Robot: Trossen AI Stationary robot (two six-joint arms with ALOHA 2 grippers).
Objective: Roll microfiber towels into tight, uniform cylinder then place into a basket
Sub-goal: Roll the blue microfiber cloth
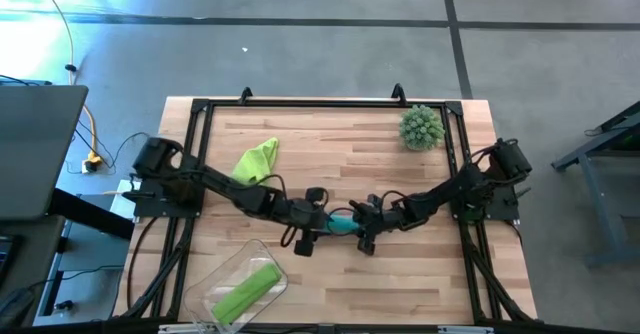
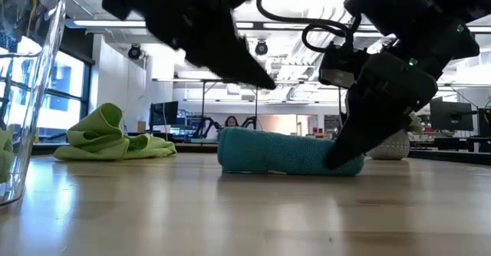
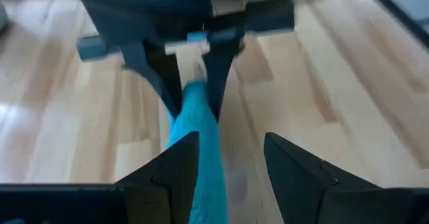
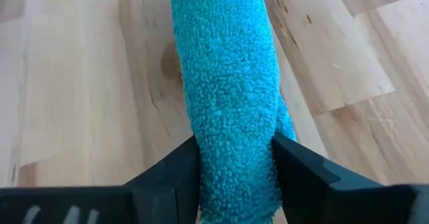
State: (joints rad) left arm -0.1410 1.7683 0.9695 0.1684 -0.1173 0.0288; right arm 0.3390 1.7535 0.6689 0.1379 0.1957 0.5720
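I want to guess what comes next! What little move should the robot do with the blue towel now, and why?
Probably lift it a little. The teal towel is already rolled, lying on the table, and the right pincer is shut on one end. The basket holds only one green roll.

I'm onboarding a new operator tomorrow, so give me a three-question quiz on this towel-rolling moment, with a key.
1. True or false: the basket already holds a rolled lime green towel.
2. Which towel is the right gripper clamping? A) the teal towel B) the loose lime green towel C) none
3. Fill in: the spiky ball sits near the table's far ____ corner, seen from above.

Key: 1 true. 2 A: the right wrist view shows its jaws pressed on the teal roll's end, while the left gripper hovers above the roll with jaws apart. 3 right.
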